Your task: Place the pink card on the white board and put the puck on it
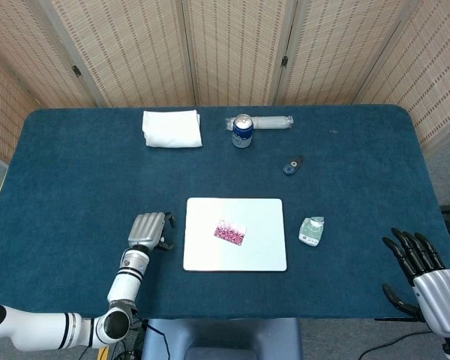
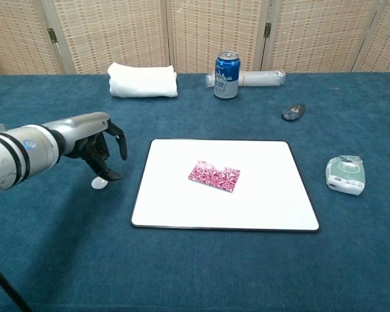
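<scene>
1. The left hand (image 2: 97,148) hangs just left of the board (image 2: 260,201), fingers curled downward over the puck (image 2: 99,183); one fingertip (image 2: 114,175) is at the puck's edge, and whether it touches cannot be told. Nothing is gripped. In the head view this hand (image 1: 149,229) covers the puck.
2. The right hand (image 1: 418,270) is well right of the board, over the table's front right corner, fingers spread and holding nothing.
3. The card (image 2: 214,176) lies flat on the board, a little left of its middle. Its long axis runs roughly along the board's long side, tilted slightly so the right end sits nearer the front edge.
4. Right of the board lies a small packet (image 2: 345,174); behind it, toward the screen, a dark fob (image 2: 293,112), a can (image 2: 226,75) with a clear roll (image 2: 260,78) beside it, and a folded towel (image 2: 142,80).
5. The table (image 1: 75,187) has a dark blue cloth; a woven folding screen (image 1: 232,49) stands behind it.
</scene>
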Tool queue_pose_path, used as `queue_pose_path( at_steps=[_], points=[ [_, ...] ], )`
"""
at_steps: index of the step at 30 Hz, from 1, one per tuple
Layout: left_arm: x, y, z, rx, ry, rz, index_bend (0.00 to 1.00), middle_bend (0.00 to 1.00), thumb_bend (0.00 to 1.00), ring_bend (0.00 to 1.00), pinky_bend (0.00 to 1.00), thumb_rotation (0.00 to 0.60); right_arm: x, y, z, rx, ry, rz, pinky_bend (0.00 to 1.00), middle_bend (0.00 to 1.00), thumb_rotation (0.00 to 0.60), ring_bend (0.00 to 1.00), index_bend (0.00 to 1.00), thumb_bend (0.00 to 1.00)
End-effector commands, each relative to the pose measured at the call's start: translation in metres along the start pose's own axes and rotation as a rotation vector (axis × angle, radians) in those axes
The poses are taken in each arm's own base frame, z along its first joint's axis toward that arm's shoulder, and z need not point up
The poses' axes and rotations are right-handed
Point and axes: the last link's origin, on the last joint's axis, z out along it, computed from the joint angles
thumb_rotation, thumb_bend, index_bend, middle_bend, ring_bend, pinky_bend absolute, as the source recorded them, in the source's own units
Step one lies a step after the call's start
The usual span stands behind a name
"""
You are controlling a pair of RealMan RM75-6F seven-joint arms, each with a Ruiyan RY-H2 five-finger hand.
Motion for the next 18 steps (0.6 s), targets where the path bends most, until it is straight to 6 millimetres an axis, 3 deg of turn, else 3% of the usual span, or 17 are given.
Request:
queue_pose_path(
  at_steps=[1,18],
  points=[
    [-0.005,-0.014,0.004,0.027,-0.028,-0.015,0.47,1.0,0.3,1.0,1.0,0.6,-0.001,0.0,0.0,-0.004,0.0,-0.002,0.0,0.0,0.6,0.0,0.05,0.26],
    [-0.011,-0.026,0.002,0.044,-0.062,-0.018,0.45,1.0,0.3,1.0,1.0,0.6,-0.001,-0.004,-0.003,0.008,0.011,-0.014,0.0,0.0,0.6,0.0,0.05,0.26]
  ],
)
